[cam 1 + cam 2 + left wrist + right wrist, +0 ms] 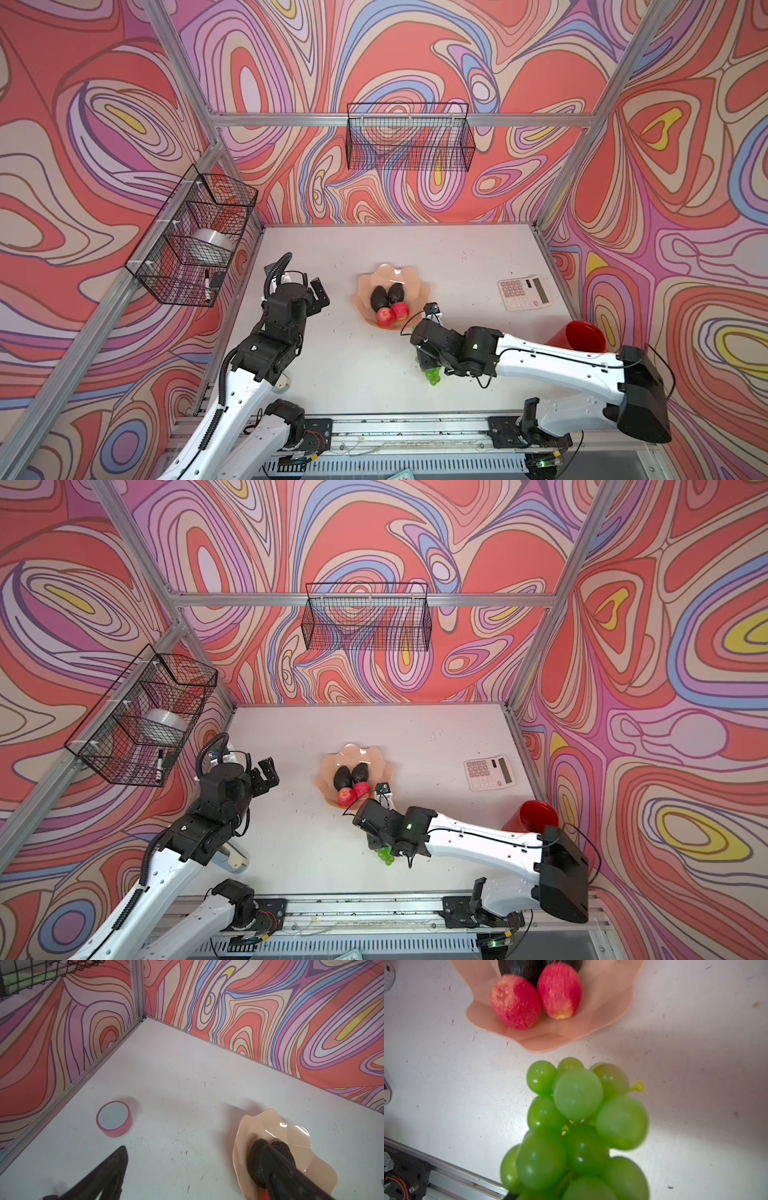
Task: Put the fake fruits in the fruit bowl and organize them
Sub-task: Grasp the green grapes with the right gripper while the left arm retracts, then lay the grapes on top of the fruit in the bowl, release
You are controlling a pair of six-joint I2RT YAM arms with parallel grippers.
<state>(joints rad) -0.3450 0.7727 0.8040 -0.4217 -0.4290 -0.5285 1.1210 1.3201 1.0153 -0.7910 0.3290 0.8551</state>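
Grapes (pixel 581 1126) gripped by the right claw (pixel 428 365), just on the near side of the bowl (pixel 424 291).

The bowl sits mid-table and holds two avocados (pixel 379 298) on its far side and two apples (pixel 385 317) on its near side, all touching. In both top views only a few grapes show under the right claw. The right wrist view shows the whole bunch up close, hiding the fingers closed on it, with a yellow loop (pixel 638 1086) on its stem. The left claw (pixel 316 300) is spread wide and empty, left of the bowl. Only the left wrist view shows a pink round puck (pixel 114 1119) with a mesh top near the far left corner. The table (pixel 353 365) is white and scuffed. A calculator (pixel 525 293) and a red cup (pixel 579 336) stand at the right. Wire baskets (pixel 409 137) hang on swirl-patterned walls.
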